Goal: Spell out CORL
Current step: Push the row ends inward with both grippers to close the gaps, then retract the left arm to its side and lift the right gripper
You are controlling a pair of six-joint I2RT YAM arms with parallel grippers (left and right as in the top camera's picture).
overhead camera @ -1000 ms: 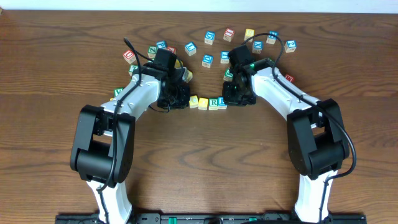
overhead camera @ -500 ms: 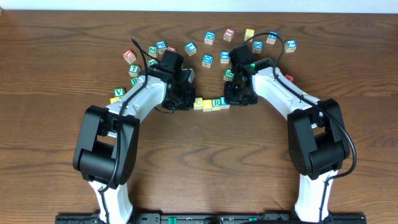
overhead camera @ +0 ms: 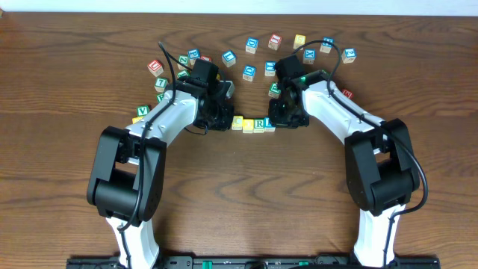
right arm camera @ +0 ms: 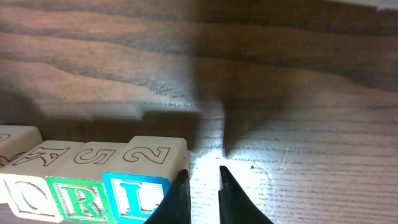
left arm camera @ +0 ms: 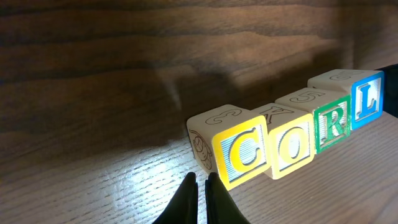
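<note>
Four cubes stand in a tight row on the table: yellow C [left arm camera: 247, 154], yellow O [left arm camera: 292, 147], green R [left arm camera: 331, 123] and blue L [left arm camera: 367, 99]. From overhead the row [overhead camera: 252, 124] lies between the two arms. My left gripper [left arm camera: 200, 180] is shut and empty, its tips at the left side of the C cube. At the row's other end my right gripper [right arm camera: 201, 177] has its jaws a narrow gap apart with only table between them. Its left finger [right arm camera: 180, 186] rests against the side of the L cube [right arm camera: 134, 196].
Several loose letter cubes lie scattered behind the arms, such as a blue one [overhead camera: 249, 72], one at the back [overhead camera: 275, 39] and one far right [overhead camera: 348, 54]. More cubes cluster on the left [overhead camera: 155, 66], partly under the left arm.
My left gripper has barely moved and still sits against the C cube, and the row is still closed up. The right gripper has barely moved.
</note>
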